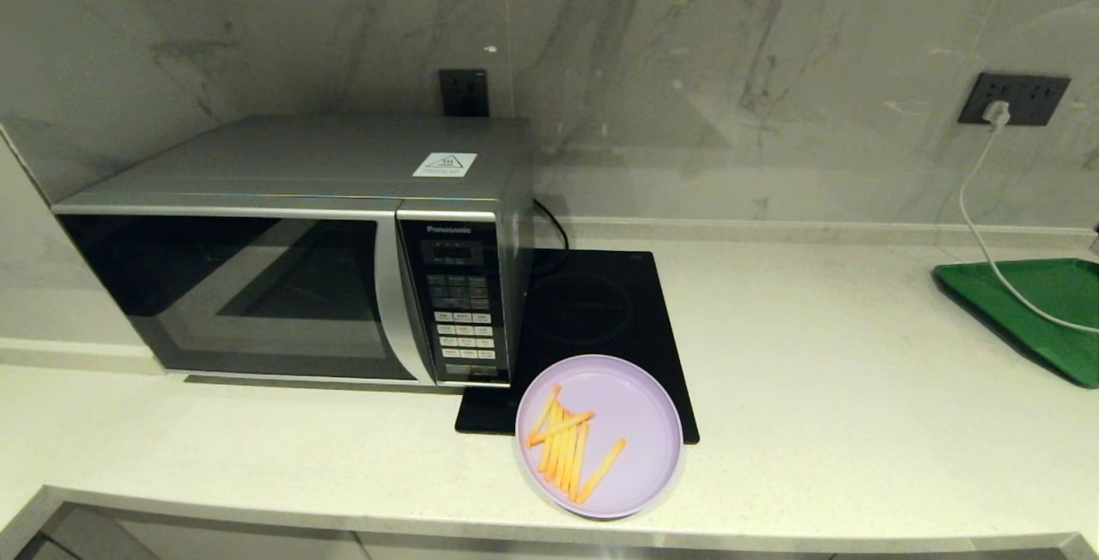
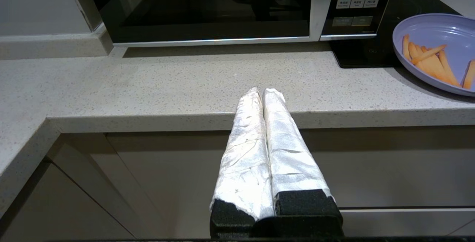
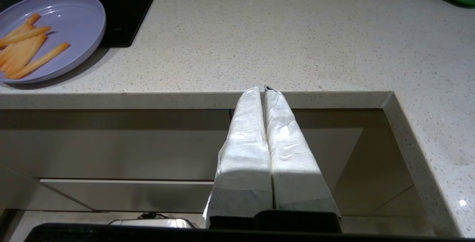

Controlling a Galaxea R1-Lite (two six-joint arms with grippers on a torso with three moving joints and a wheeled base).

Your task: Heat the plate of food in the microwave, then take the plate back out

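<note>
Left gripper [image 2: 263,92] parked off the counter's front edge, wrapped fingers [image 2: 245,141] pressed together on nothing, aimed toward the microwave [image 1: 292,251]. Right gripper [image 3: 265,90] likewise pulled back off the counter [image 1: 859,388] edge, closed and empty, well to the 3 o'clock side of the plate of food [image 1: 635,405]. Neither arm visible from the head camera. Plate sitting near the counter's front at about 6 o'clock in the head view, its far part overlapping the near corner of the black induction hob [image 1: 592,311], fries [image 1: 567,444] piled on its 9 o'clock half. Microwave at 10 o'clock, door shut, keypad panel [image 1: 459,311] just beyond the plate's 11 o'clock rim. Green tray [image 1: 1030,302] far off at 3 o'clock, white cable [image 1: 979,225] trailing across it. Job finished, by the look of it: plate back out, door shut. Risks if anything is redone: door swing or the opening arm clipping the plate so close to the keypad corner; low rim giving little to pinch, so a tilted lift could spill fries; plate perched partly on the hob, maybe rocking when touched; near counter edge, easy to nudge off.
</note>
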